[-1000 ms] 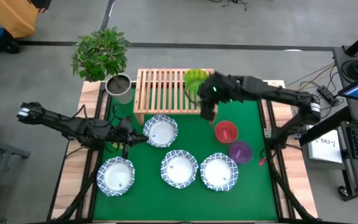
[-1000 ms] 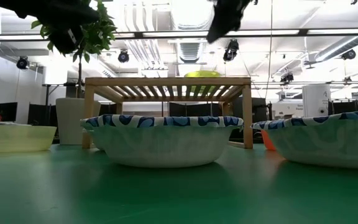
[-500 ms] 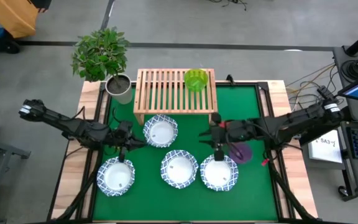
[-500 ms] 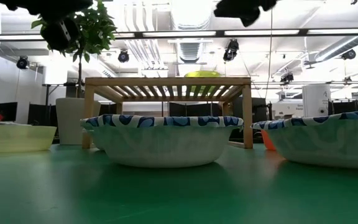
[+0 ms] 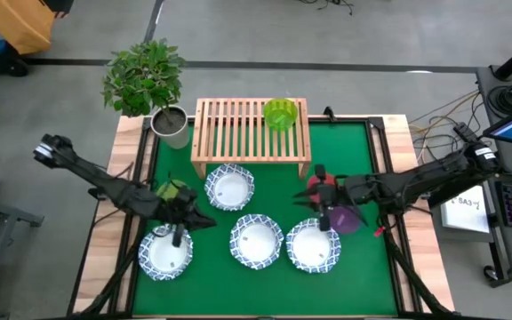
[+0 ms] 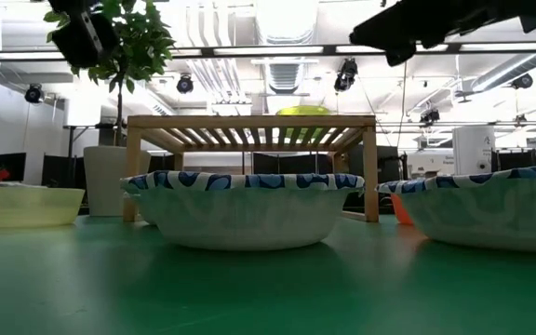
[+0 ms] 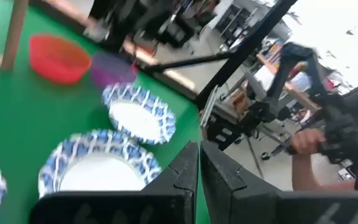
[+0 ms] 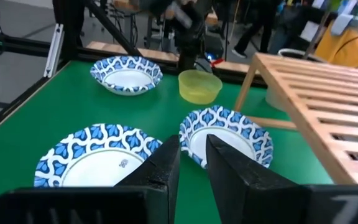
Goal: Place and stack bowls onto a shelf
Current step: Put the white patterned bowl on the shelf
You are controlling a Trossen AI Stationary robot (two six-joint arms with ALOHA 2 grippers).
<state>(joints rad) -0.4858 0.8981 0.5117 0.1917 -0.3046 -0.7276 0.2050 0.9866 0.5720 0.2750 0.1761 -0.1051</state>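
Four white, blue-rimmed bowls (image 5: 230, 188) (image 5: 167, 252) (image 5: 256, 241) (image 5: 314, 246) rest on the green mat. A green bowl (image 5: 280, 114) sits on the wooden shelf's (image 5: 238, 133) slatted top. A red bowl (image 5: 324, 185) and a purple bowl (image 5: 347, 219) lie at the right, and a yellow bowl (image 5: 172, 189) at the left. My left gripper (image 5: 180, 233) is shut and empty above the near-left white bowl's far rim. My right gripper (image 5: 324, 218) hovers between the red bowl and the near-right white bowl, empty, its fingers (image 8: 166, 162) a narrow gap apart.
A potted plant (image 5: 169, 120) stands at the shelf's left end. The low view shows both grippers (image 6: 82, 37) (image 6: 408, 37) well above the bowls. The shelf's left and middle slats are bare. A person's hand (image 7: 303, 143) shows beyond the table.
My right gripper has left the green bowl on the shelf and swung toward the table's near edge, to above the red and near-right white bowls. My left gripper has moved from beside the far-left white bowl toward the near edge, uncovering the yellow bowl.
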